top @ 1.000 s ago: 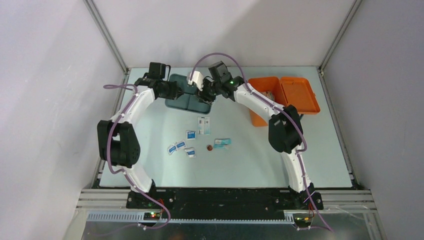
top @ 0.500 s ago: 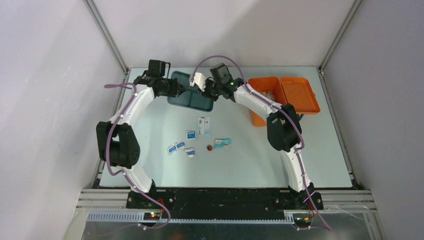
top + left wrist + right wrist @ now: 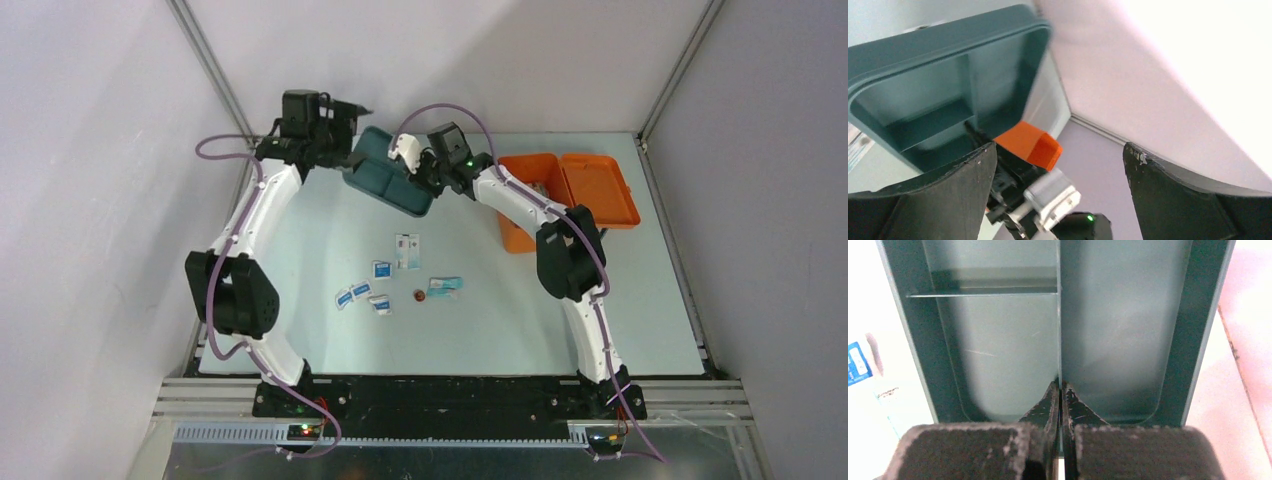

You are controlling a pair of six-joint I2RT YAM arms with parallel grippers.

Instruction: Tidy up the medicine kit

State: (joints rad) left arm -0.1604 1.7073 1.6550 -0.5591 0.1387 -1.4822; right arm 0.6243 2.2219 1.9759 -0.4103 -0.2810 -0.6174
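- From the top camera, the medicine kit (image 3: 517, 240) sits at the far right of the table (image 3: 480, 320). Its lid is swung open and lies flat to the right, so the box is ready to receive things. Something small lies inside, but I cannot make out what.
- The teal tray (image 3: 385, 180) is well to the left of the kit, lifted off the table and tilted. The right gripper (image 3: 412, 172) holds its right side. The left gripper (image 3: 350, 110) hangs just beside its far-left corner and is not touching it.
- Loose sachets (image 3: 375, 290) are scattered mid-table, nearer me than the tray. I judge they are yet to be sorted.
- From the left wrist camera, my left gripper (image 3: 1059, 147) has its fingers (image 3: 963, 195) spread as wide as they go, with nothing between them. The tray (image 3: 948, 75) hangs beyond them, tipped up so that I look into its compartments. An orange shape shows under its edge, and I cannot say what it is.
- From the right wrist camera, the right gripper (image 3: 1062, 390) is pinched fully together on the tray's thin middle divider (image 3: 1058, 330). That wall gives narrow fingers something to bite, which I take to be why the grip is there and not on the broad rim.
- The tray's compartments look empty here. A blue-and-white sachet (image 3: 858, 365) shows past its left edge.
- Only the right arm carries the tray, and I read this as the start of taking it right towards the kit. A one-sided pinch lets it sag, so I'd go gently.
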